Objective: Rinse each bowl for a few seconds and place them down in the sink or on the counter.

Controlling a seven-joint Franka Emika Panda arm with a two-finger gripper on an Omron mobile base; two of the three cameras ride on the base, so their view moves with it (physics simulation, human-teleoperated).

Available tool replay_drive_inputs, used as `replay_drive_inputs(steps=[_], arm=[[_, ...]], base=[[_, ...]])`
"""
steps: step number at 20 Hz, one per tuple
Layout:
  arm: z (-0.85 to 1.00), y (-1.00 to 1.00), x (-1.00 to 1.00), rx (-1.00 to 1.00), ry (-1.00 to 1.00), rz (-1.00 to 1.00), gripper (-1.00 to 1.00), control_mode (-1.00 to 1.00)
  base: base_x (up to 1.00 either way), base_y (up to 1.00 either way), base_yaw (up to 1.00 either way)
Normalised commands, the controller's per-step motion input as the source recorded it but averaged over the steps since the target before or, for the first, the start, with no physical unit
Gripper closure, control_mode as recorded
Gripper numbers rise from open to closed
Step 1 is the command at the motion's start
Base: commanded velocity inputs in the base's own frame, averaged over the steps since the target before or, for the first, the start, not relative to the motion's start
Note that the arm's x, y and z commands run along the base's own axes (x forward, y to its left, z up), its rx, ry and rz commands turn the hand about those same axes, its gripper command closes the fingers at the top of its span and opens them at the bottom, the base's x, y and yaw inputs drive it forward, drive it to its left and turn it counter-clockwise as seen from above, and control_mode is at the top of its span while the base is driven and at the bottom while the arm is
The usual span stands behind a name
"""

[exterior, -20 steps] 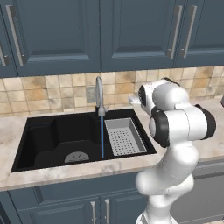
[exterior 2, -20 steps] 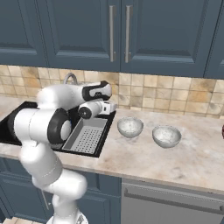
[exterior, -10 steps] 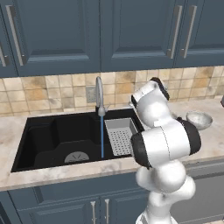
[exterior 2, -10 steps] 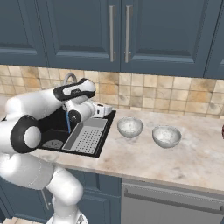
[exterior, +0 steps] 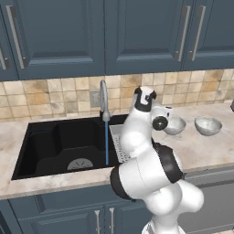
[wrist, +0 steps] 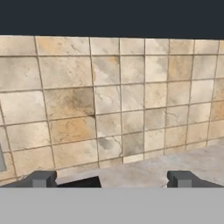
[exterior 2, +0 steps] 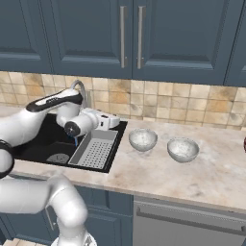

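Hand view: fingers [wrist: 112,178] spread wide and empty, aimed level at the tiled wall [wrist: 109,96] above the counter [wrist: 175,159].

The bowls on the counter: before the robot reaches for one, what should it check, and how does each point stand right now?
1. Tool open: ok, fingertips stand wide apart.
2. Tool empty: ok, nothing between them.
3. Water running: ok, a blue stream falls from the faucet into the sink.
4. Both bowls upright on the counter: ok, near bowl, far bowl.
5. Tool aimed at a bowl: not ok, hand view faces the tiled wall.
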Motion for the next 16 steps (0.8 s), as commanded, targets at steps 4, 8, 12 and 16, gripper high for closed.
replay_drive_inputs(steps=[4,8,12,16], arm=[[0.38,-0.17,-0.31,0.02,0.02,-0.04,-1.0,-1.0],[0.36,-0.15,-0.3,0.01,0.04,-0.04,-1.0,-1.0],[0.33,-0.18,-0.31,0.01,0.06,-0.03,-1.0,-1.0],[0.29,-0.11,-0.26,0.0,0.12,-0.03,-1.0,-1.0]], base=[[0.0,0.0,0.0],[0.0,0.0,0.0],[0.0,0.0,0.0],[0.0,0.0,0.0]])
